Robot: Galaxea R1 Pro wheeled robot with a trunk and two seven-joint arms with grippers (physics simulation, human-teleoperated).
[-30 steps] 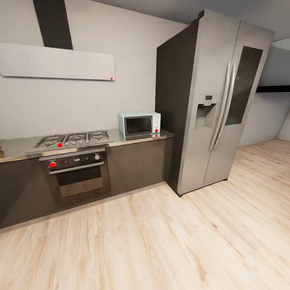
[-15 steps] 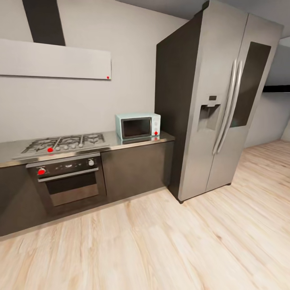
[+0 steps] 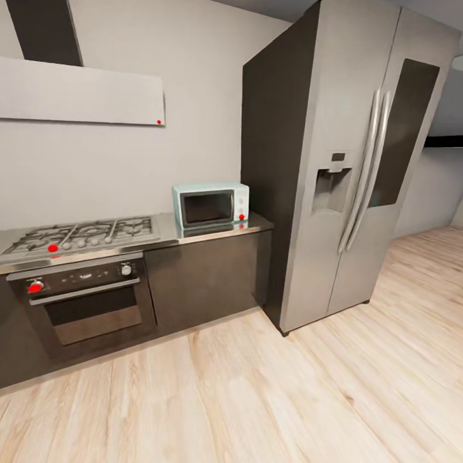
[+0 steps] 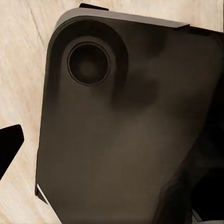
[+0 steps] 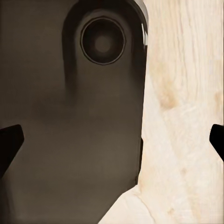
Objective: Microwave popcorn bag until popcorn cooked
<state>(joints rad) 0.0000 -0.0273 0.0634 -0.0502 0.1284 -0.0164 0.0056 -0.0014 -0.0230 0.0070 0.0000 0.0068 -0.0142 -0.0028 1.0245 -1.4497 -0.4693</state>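
Nearest, both wrist views look down past a dark robot body (image 4: 126, 135) to plank floor (image 5: 186, 93). The right pincer (image 5: 112, 140) is spread, its tips dark at opposite picture edges; of the left pincer one dark tip (image 4: 9, 144) shows, so I cannot tell its state.

Farther off, the tabletop (image 3: 164, 226) carries a hob (image 3: 80, 233) above an oven (image 3: 83, 299), then the microwave (image 3: 210, 206) at the end beside the fridge (image 3: 341, 167). Its door faces the room, shut, its long axis along the wall. The bag is nowhere in sight.

I judge this the approach stage; next, find the bag on the tabletop.
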